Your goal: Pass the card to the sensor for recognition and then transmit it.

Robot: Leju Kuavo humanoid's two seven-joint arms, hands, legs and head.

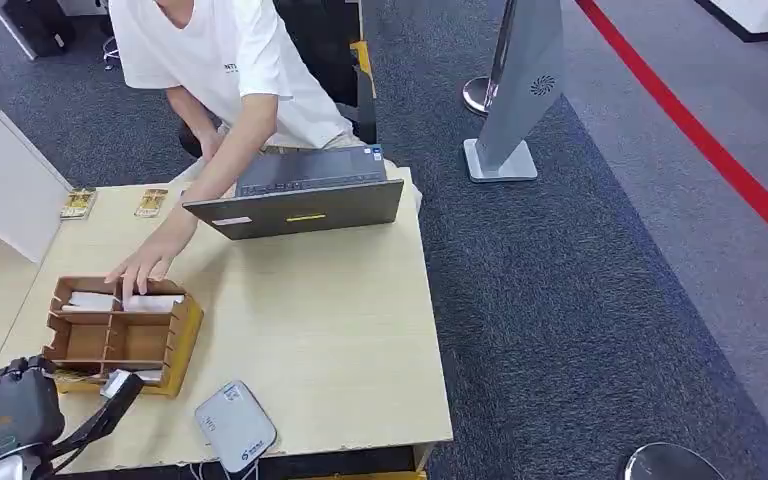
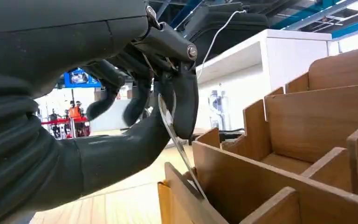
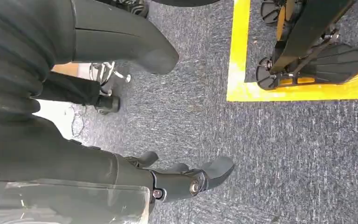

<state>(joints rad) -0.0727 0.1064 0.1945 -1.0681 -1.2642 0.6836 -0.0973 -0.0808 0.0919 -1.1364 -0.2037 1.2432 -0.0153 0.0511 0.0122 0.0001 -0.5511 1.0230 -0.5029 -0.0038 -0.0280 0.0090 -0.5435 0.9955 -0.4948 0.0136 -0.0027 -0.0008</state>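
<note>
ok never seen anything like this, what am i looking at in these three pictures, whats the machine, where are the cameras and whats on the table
A humanoid robot with two arms, each ending in a many-fingered hand. The wide picture comes from its head, looking down at a wooden table. The other two come from cameras at its wrists.

On the table: a wooden divided box holding white cards, a white card sensor at the near edge and a laptop at the far side. A person seated behind reaches a hand into the box.

The robot's left hand pinches a thin card at the box's near compartment. Its right hand hangs over grey carpet and holds nothing, fingers loosely apart.
</note>
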